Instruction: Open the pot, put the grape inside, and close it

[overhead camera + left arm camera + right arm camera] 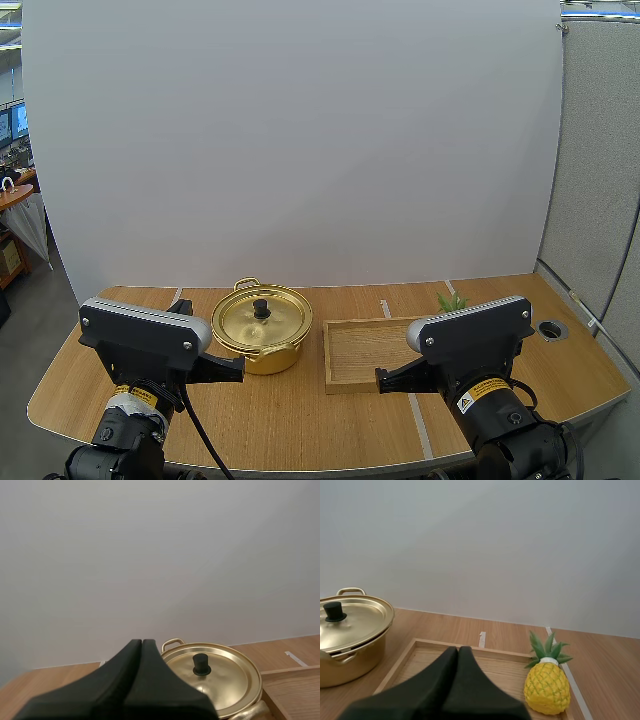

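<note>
left hand closed, empty, hovering short of gold pot | right hand closed, empty, hovering at wooden tray near edge | lid sitting on | toy pineapple standing in tray | risk: small knob slipping, lid clattering down

Our left gripper and right gripper point forward, low and level, side by side. Each is closed into one dark wedge, gripping nothing.
</note>
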